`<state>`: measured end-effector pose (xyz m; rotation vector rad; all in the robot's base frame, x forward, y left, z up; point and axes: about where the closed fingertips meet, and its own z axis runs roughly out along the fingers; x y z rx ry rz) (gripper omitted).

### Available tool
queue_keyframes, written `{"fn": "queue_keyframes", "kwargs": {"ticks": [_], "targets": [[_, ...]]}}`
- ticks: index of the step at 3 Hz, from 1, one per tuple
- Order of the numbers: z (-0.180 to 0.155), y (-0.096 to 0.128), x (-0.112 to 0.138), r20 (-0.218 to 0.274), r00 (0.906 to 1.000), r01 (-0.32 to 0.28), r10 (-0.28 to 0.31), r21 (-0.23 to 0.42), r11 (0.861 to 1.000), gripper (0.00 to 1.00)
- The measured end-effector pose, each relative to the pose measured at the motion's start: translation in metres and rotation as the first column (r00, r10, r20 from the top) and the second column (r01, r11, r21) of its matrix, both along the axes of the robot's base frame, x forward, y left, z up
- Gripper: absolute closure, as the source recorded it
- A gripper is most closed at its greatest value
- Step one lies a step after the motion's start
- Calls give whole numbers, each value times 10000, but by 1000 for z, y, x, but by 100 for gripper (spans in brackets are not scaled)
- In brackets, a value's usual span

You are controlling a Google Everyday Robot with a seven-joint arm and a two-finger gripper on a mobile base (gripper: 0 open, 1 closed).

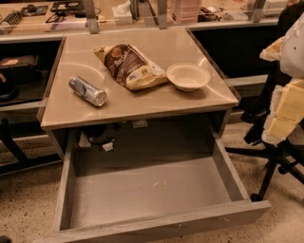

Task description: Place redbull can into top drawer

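Note:
The redbull can [88, 90] lies on its side on the left part of the tan tabletop [142, 107], silver with bluish panels. The top drawer [152, 190] of grey wood is pulled out below the tabletop, and its smooth bottom holds a black cable with white tags at the back left. My gripper [285, 111] shows as pale cream and white blocks at the right edge of the camera view, off the table's right side. It is far from the can and holds nothing that I can see.
A brown and cream snack bag [129, 66] lies mid-table, and a white bowl [188, 76] sits right of it. A black office chair base [275, 161] stands on the floor at right. A cluttered counter [142, 14] runs behind the table.

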<state>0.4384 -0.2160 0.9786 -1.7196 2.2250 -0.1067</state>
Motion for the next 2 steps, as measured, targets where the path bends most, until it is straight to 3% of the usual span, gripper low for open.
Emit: {"fn": "queue_keyframes", "kwargs": {"ticks": [1,2], "targets": [[0,0,0,0,10000,0,0,0,10000,0],[-10,33,3,-256,9994,-229,236,286,9993,0]]}}
